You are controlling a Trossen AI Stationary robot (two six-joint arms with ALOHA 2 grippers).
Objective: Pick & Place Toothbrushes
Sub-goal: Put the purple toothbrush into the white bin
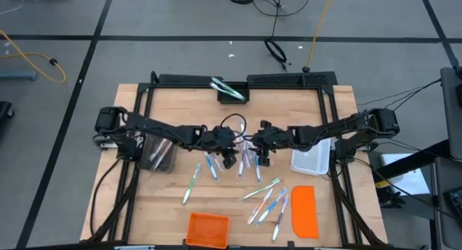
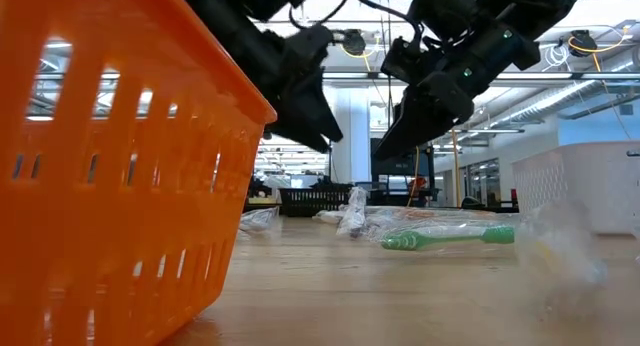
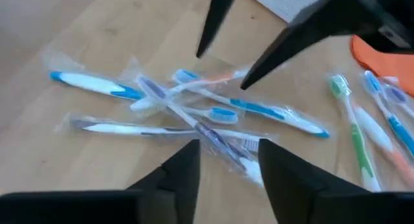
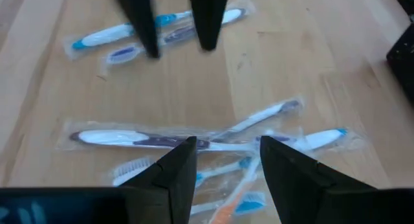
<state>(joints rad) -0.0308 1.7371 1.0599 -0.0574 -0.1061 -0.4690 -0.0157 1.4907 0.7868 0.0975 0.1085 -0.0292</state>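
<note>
On the left of the worktop (image 1: 151, 199) a clear bin (image 1: 160, 154) is seen below the left arm's elbow, and a few wrapped toothbrushes can be made out inside it. An orange basket (image 1: 208, 229) stands at the near edge, left of centre; whether anything lies in it cannot be told.

Near the centre, the left gripper (image 1: 229, 160) is held just above a loose cluster of wrapped toothbrushes (image 1: 245, 162). Its fingers (image 3: 187, 169) are parted to a moderate gap with nothing held between them; in the left wrist view a purple-handled toothbrush (image 3: 213, 138) lies crosswise directly beneath that gap. Left of the cluster, a few more brushes (image 1: 193, 182) lie singly on the bare wood.

Just right of centre, the right gripper (image 1: 263, 159) hangs over the same cluster, close to the left one but not touching it. Its fingers (image 4: 181, 166) are likewise parted and empty, with a white and purple toothbrush (image 4: 139, 140) lying across below them.

Farther right, a second group of brushes (image 1: 268, 201) is scattered towards the near edge, beside a flat orange lid (image 1: 304, 211). A white mesh basket (image 1: 312, 158) stands under the right arm. At the far edge a black tray (image 1: 232, 96) already holds a couple of brushes (image 1: 227, 88).

The task is judged to be at an early stage: only a few brushes are seen placed, most of them are left on the worktop, and no grasp is closed yet.
</note>
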